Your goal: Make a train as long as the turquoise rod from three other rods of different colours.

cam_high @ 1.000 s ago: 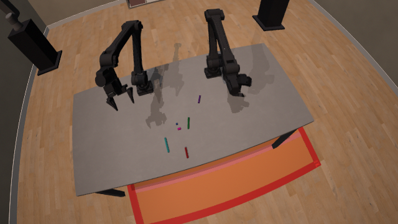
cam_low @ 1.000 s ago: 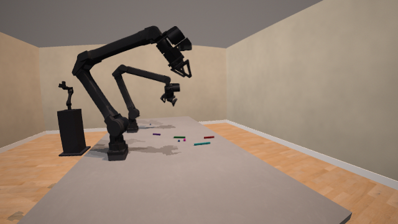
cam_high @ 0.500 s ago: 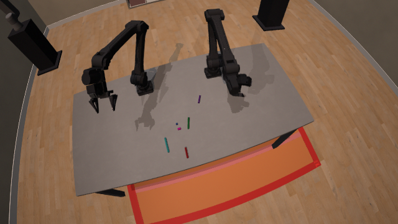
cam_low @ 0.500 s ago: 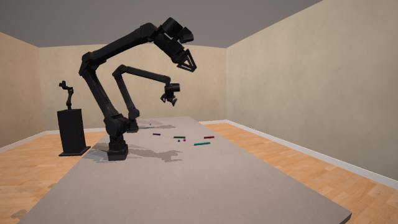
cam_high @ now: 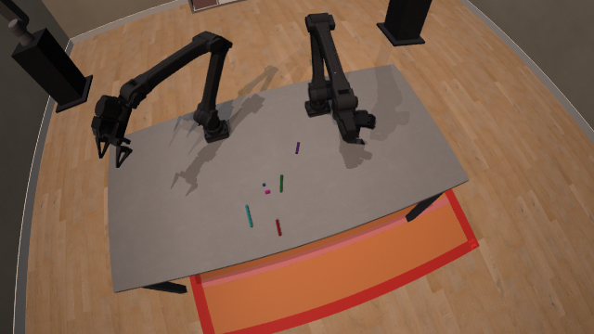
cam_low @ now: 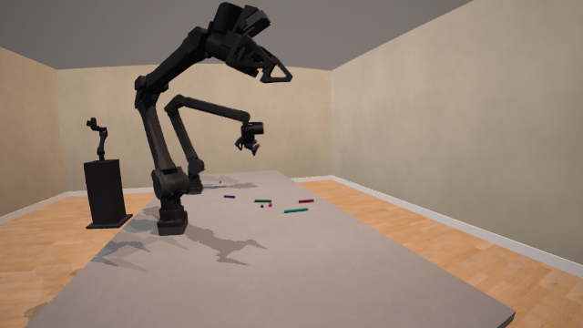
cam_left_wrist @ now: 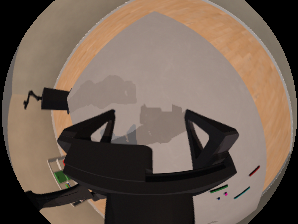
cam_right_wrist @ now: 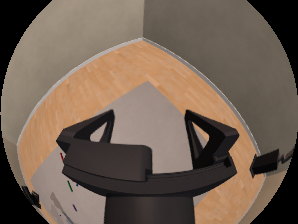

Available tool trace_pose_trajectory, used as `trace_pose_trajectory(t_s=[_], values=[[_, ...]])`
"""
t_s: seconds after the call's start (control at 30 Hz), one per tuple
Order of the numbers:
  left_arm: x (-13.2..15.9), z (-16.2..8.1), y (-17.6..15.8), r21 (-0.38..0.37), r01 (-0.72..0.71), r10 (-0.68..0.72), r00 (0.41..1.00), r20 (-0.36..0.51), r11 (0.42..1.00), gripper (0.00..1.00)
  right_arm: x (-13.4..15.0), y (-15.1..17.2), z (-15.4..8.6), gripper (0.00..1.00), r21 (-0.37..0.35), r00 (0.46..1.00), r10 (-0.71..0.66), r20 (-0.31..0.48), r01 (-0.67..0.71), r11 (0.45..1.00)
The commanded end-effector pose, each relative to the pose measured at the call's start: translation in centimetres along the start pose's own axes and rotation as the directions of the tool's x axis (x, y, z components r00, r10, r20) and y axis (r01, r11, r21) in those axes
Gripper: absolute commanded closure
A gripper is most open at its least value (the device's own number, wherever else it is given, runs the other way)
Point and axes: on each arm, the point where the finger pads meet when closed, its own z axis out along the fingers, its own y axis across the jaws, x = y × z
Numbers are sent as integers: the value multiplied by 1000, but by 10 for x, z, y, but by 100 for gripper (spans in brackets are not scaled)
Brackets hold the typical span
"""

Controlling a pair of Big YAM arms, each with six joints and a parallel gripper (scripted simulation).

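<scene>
Six rods lie apart on the table: turquoise rod, red rod, green rod, purple rod, magenta rod and blue rod. The small magenta and blue rods are close together beside the green one. My left gripper is open and empty, above the table on the purple rod's side. My right gripper is open and empty, high over the table's far left end in the top view, away from all rods.
The grey table has both arm bases along its back edge. The red rod is nearest the front edge. Dark pedestals stand off the table, and a red-bordered orange floor area lies in front.
</scene>
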Motion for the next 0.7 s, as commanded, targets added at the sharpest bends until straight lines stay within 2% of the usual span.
trace_pose_trajectory(t_s=[0.0,0.17,0.23,0.43,0.67], values=[[-12,-9,-4,21,23,-23,1000,15,1000,0,-20,-59,6,0,121,993,75,95,-86,989],[-12,-9,-4,21,23,-23,1000,15,1000,0,-26,-145,-10,0,296,971,116,208,-175,939],[-12,-9,-4,21,23,-23,1000,15,1000,0,-26,-145,-10,0,296,971,116,208,-175,939],[-12,-9,-4,21,23,-23,1000,15,1000,0,-26,-232,-45,0,461,937,121,327,-270,845],[-12,-9,-4,21,23,-23,1000,15,1000,0,-18,-301,-88,0,581,901,93,423,-349,735]])
